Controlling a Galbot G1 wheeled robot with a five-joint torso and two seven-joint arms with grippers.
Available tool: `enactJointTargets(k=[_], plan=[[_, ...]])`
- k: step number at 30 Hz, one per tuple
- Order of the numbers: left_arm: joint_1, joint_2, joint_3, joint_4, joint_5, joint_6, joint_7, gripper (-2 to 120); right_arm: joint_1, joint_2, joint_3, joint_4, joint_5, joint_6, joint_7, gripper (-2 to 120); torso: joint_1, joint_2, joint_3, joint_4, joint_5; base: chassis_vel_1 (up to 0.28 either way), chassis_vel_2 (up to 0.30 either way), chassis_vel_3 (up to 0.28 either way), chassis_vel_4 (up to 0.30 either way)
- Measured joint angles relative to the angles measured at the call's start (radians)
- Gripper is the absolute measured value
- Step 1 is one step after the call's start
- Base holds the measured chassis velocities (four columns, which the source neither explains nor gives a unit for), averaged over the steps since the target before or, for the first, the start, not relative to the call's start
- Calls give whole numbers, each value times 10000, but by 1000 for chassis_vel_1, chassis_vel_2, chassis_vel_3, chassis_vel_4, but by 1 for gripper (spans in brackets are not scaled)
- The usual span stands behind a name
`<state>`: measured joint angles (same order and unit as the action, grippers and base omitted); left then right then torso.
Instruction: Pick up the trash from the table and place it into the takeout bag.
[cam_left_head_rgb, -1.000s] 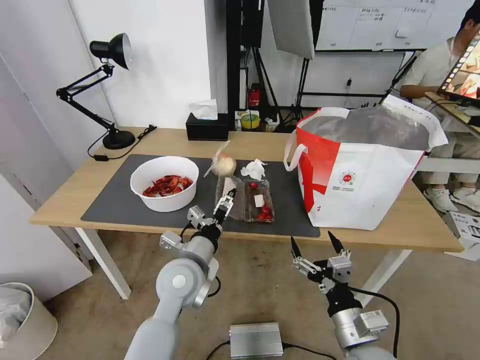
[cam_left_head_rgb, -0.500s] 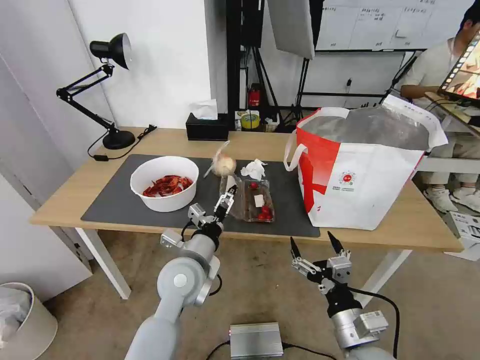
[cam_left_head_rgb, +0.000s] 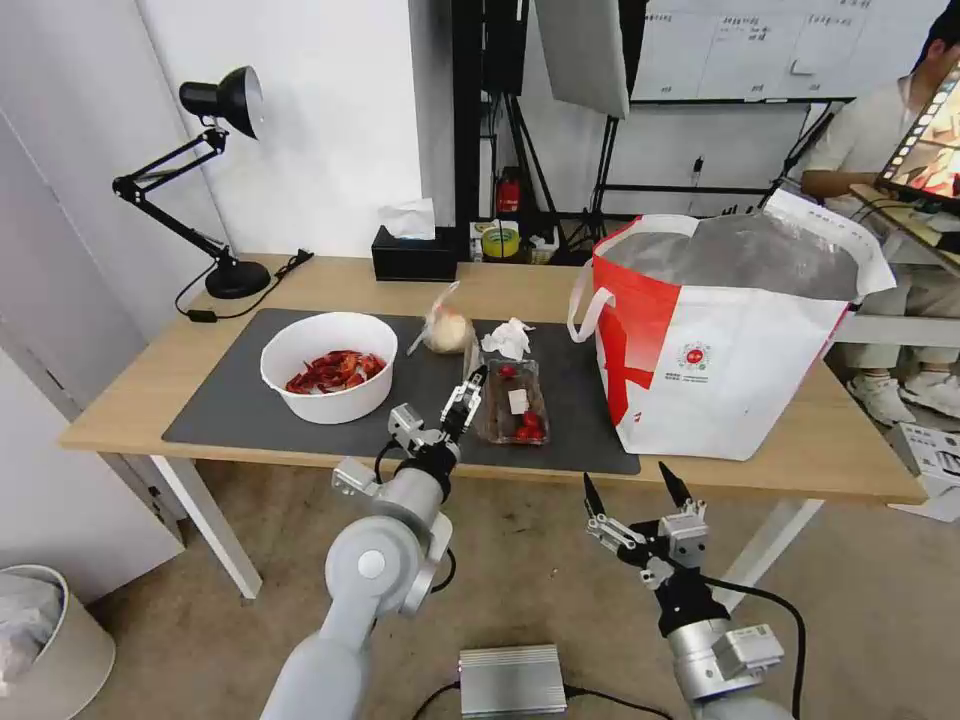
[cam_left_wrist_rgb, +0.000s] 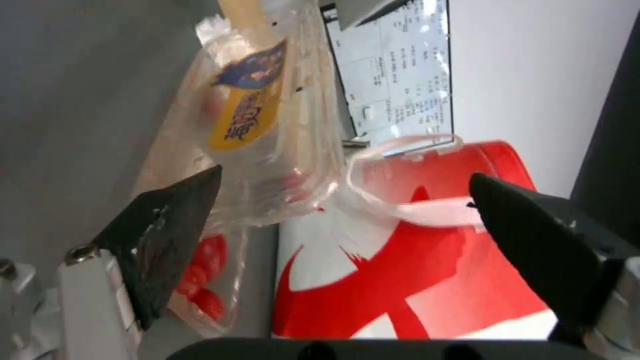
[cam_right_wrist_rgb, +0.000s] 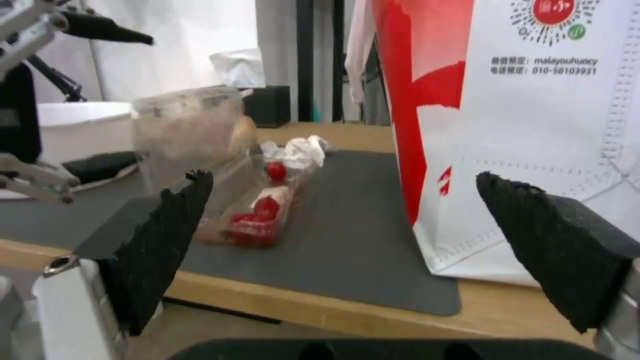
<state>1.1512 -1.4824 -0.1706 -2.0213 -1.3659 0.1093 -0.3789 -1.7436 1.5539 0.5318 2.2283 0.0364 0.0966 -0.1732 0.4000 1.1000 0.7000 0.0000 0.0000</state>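
The left gripper (cam_left_head_rgb: 468, 393), jaws wide, reaches the raised lid of the clear cherry-tomato tray (cam_left_head_rgb: 512, 403) at centre frame; its wrist view adds a yellow label (cam_left_wrist_rgb: 248, 112). The right gripper (cam_left_head_rgb: 636, 488) hangs wide open, lower right.

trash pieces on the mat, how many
4: bowl of crayfish shells at left, bagged beige ball and crumpled tissue behind the tomato tray. Inside bottom of the takeout bag is hidden.

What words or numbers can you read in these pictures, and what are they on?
"malayouhuocy" and "010-58103931": on the takeout bag, under its round red logo.
Chinese print line between them: too blurred to read.
Yellow-and-blue sticker on the clear plastic tray: characters unreadable.
Whiteboard writing: too small.
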Motion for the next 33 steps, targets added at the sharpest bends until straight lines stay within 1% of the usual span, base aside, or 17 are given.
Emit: enactJointTargets(k=[12,16,19,24,26,27,28,30,32,33], plan=[[-5,-253,424,52,96,33,164,100,-102,96,28,93,-16,-8,12,100,0,-1,0,0,0,0,0,0,0],[-33,-288,464,61,418,74,272,100,-146,63,109,171,-17,-7,19,100,0,0,0,0,0,0,0,0,0],[-35,-40,485,49,813,111,629,100,-206,43,136,227,-17,8,20,100,0,0,0,0,0,0,0,0,0],[-73,248,598,-33,892,296,875,100,-251,26,150,288,-10,32,24,100,0,0,0,0,-1,0,0,0,0],[-153,512,761,-43,888,382,1044,100,-273,20,165,343,3,38,29,100,0,0,0,0,-1,0,0,0,0],[-260,710,915,-46,907,460,1099,98,-294,4,176,380,16,39,30,100,0,0,0,0,-2,0,0,0,0],[-260,710,915,-46,907,460,1099,98,-294,4,176,380,16,39,30,100,0,0,0,0,-2,0,0,0,0],[-523,1016,1136,-35,1016,571,1191,90,-321,-49,196,414,41,40,32,100,0,0,0,0,-1,0,0,0,0],[-539,1030,1147,-33,1023,577,1197,88,-322,-55,197,416,45,41,32,100,-1,0,0,0,-1,0,0,0,0],[-819,1244,1350,49,1146,661,1255,80,-324,-84,216,428,80,42,32,100,0,0,-1,1,-1,0,0,0,0]])
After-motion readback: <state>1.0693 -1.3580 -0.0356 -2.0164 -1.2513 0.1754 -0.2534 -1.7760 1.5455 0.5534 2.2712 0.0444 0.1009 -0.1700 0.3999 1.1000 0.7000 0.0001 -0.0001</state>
